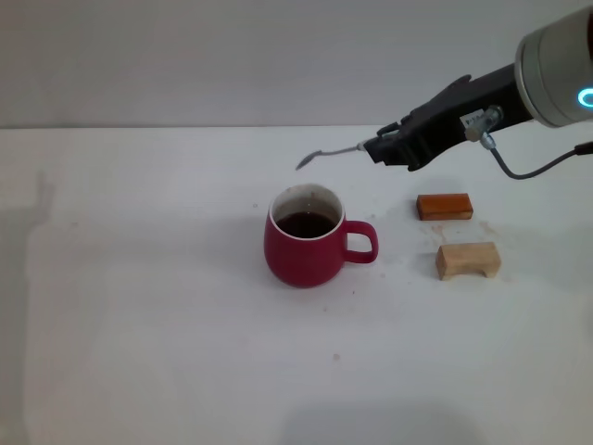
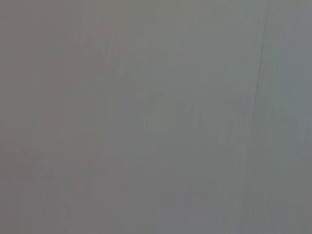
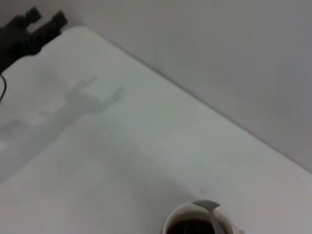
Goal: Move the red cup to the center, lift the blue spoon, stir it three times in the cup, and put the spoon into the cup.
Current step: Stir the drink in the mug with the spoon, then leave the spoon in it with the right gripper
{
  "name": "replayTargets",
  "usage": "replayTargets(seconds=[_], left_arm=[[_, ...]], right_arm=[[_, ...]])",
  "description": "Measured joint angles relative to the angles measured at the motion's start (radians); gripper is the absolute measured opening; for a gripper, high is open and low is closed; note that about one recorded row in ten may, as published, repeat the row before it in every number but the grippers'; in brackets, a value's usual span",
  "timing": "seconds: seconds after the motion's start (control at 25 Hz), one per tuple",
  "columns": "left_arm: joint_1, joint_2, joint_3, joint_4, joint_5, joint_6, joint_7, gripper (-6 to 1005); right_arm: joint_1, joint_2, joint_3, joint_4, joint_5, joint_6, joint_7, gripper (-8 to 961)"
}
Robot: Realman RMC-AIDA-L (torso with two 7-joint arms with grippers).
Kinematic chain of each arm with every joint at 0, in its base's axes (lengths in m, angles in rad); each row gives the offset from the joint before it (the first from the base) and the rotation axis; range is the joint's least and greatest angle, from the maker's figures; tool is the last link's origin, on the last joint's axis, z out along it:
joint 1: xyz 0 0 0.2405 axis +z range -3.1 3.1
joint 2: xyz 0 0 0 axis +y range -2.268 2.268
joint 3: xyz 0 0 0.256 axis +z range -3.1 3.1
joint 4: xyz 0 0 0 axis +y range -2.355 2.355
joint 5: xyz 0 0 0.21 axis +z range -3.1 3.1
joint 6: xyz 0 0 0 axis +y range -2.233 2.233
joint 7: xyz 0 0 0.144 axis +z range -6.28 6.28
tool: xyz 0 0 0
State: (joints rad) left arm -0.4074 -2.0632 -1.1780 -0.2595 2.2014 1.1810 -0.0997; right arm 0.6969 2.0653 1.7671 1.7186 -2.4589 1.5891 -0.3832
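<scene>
The right pincer point(image 1: 382, 148) pinches the slim blue spoon point(image 1: 326, 153) aloft. The squat deep-red ceramic cup point(image 1: 306, 238) stands below and ahead of it on the white surface point(image 1: 148, 306). Current step: approach for stirring. Next: lower the bowl into the liquid.

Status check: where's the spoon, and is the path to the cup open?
Right gripper shut on blue spoon, airborne behind red cup. Left gripper idle, far off. Nothing between spoon and cup.
</scene>
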Motion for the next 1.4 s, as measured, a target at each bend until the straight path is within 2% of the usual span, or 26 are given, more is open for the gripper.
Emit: replayTargets(seconds=[0.36,0.68,1.24,1.4], left_arm=[[0.007,-0.002,0.000,-0.006,0.000,0.000,-0.001,862],[0.010,-0.002,0.000,-0.008,0.000,0.002,-0.002,862],[0.012,-0.003,0.000,-0.012,-0.002,0.010,-0.002,861],[0.012,-0.003,0.000,-0.012,-0.002,0.011,-0.002,861]], right_arm=[[0.116,-0.028,0.037,-0.196,-0.004,0.038,-0.051,153],[0.211,-0.042,0.046,-0.358,-0.008,0.041,-0.089,153],[0.379,-0.072,0.044,-0.692,-0.011,-0.038,-0.163,152],[0.422,-0.071,0.041,-0.760,-0.034,-0.061,-0.186,152]])
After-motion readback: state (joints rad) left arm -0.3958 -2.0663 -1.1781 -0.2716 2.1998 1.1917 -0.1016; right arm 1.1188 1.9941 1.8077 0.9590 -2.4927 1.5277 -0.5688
